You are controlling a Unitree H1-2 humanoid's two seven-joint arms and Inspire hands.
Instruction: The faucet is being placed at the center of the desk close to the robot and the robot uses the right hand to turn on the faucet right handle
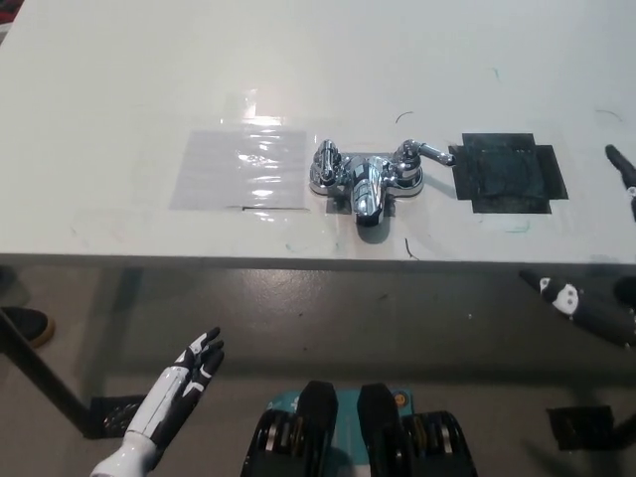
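Near the desk's (119, 79) front edge, about midway across, stands the faucet (366, 179), spout toward the robot. Its right handle (422, 154) points right, toward a black patch (509, 171); a clear sheet (238, 167) lies to its left. Whether that handle is already turned on cannot be told from its angle alone. The right hand (586, 303) is at the far right edge, raised well above the height of the desk top, well apart from the faucet, fingers spread and holding nothing. The left hand (184, 383) rests low at the near left, fingers straight and empty. If the handle is yet to be turned, the hand should come in over the black patch, meet the lever near its tip, and push along its arc without shoving the faucet.
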